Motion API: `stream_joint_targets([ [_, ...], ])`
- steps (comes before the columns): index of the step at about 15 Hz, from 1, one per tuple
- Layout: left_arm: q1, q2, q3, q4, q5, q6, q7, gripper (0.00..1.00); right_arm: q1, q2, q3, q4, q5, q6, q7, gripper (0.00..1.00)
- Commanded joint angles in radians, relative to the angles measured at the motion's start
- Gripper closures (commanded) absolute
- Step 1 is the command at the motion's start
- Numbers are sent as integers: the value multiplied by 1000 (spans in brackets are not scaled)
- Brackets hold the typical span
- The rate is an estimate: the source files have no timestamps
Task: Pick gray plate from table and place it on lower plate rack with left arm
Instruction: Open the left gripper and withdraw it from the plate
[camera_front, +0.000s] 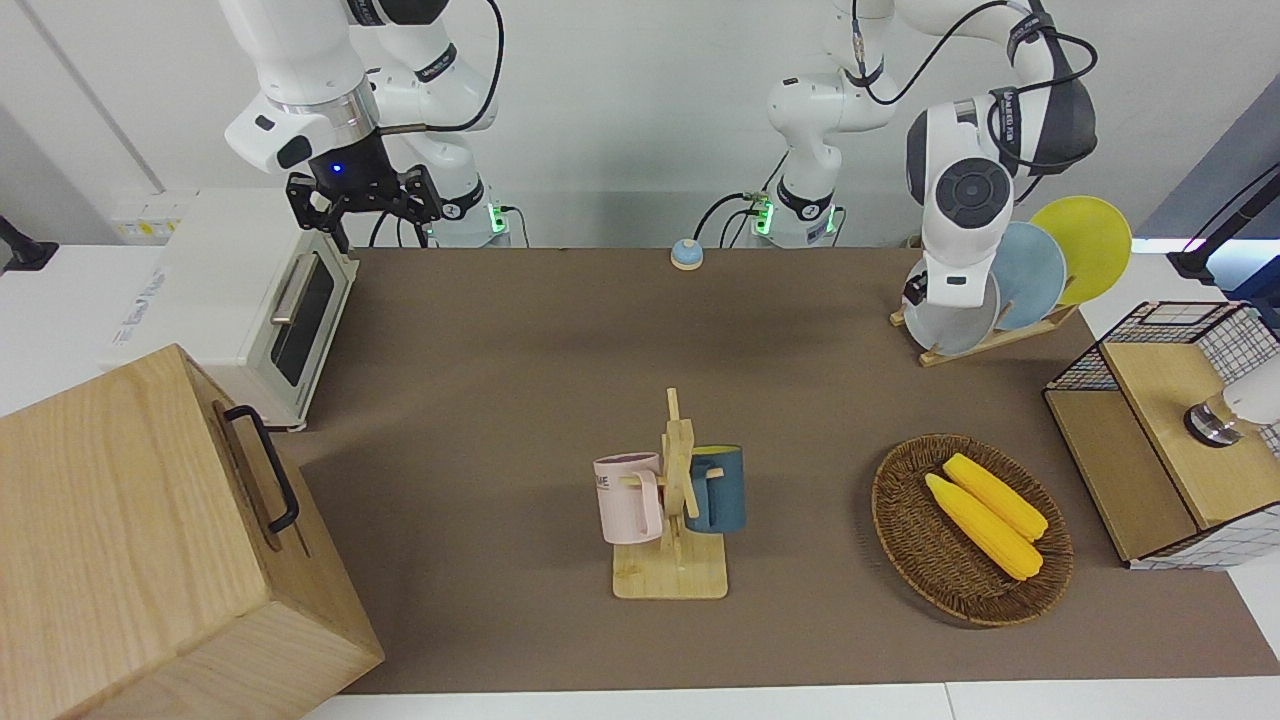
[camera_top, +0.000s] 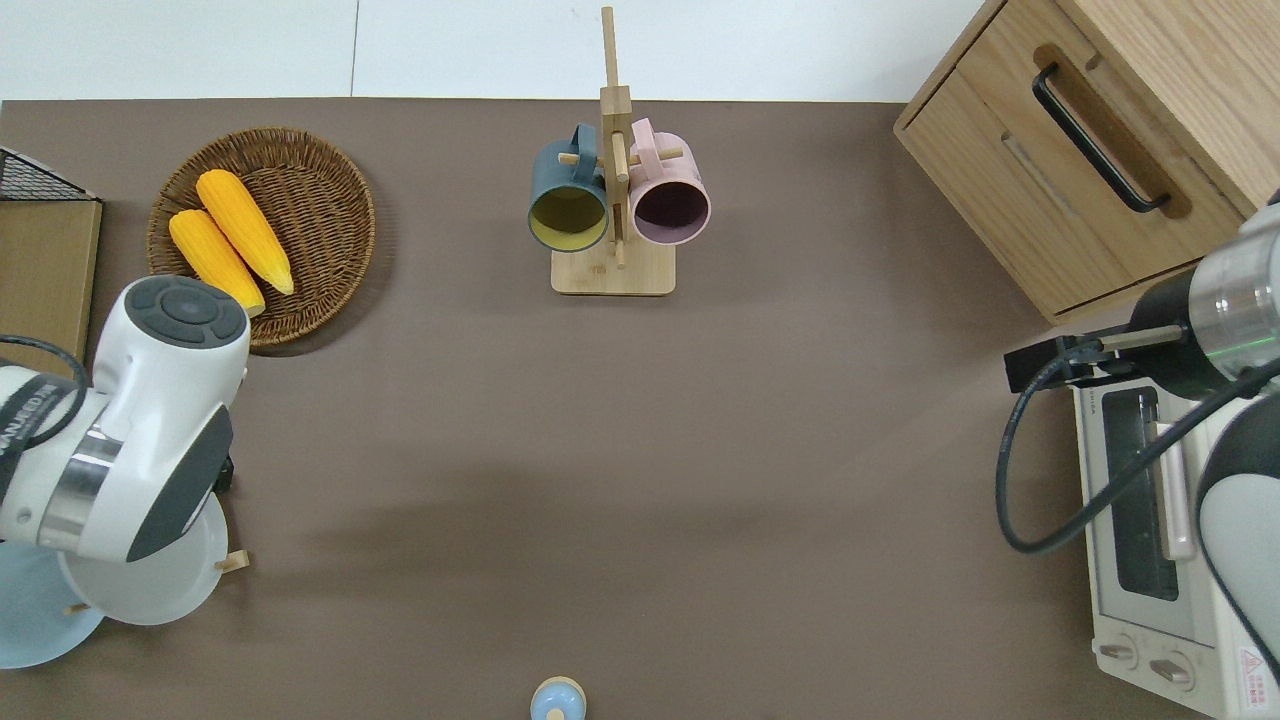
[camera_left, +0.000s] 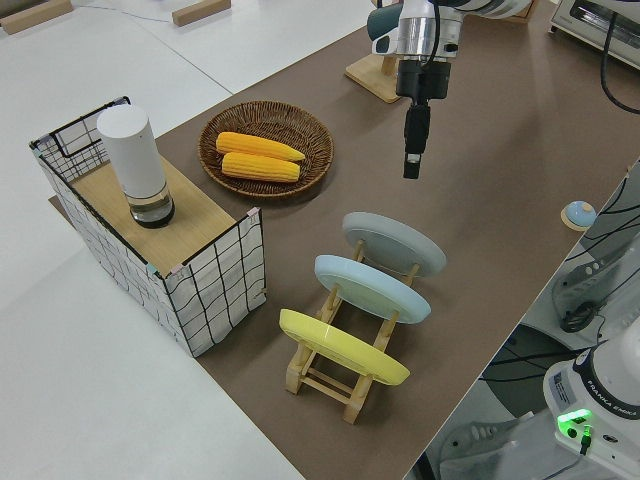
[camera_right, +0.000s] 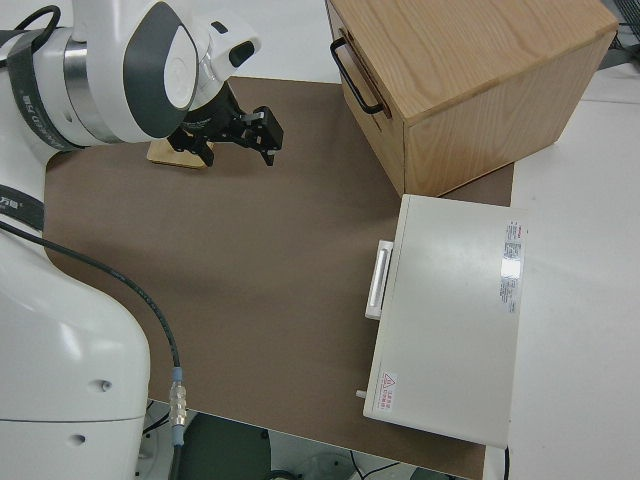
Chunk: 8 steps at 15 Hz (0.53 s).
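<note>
Overhead view: the smooth round gray plate (camera_top: 150, 585) leans in the slatted wooden rack (camera_left: 345, 372), clear of the left end effector (camera_left: 411, 165), whose slim black fingers are spread apart. Matte brown bench (camera_front: 520, 380) lies bare alongside. The right arm is parked, its end effector (camera_right: 258, 135) spread.

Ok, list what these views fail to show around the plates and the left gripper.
- Gray plate: overhead, the left arm covers most of it.
- Yellow plate: outside the overhead frame.
- Lower plate rack: the plates hide its pegs.
- Left gripper: side view, too slim to show a finger gap.
</note>
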Motion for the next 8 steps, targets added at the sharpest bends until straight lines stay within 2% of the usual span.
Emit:
stream_joint_targets([
  [1,-7,-44,100,78,-174,-6,123,17,-19,-3,17,9,-1,-14,12,17],
  [2,-7,-49,120,103,-208,-7,170,17,-19,-3,17,9,-1,-14,12,17],
  [6,-10,-100,140,109,-223,-22,345,19,-19,-3,17,9,-1,-14,12,17],
  [7,-10,-104,157,129,-252,-41,403,25,-19,-1,17,9,-1,-14,12,17],
  [8,-10,-107,195,156,-304,-80,480,46,-19,-1,17,9,-1,-14,12,17],
])
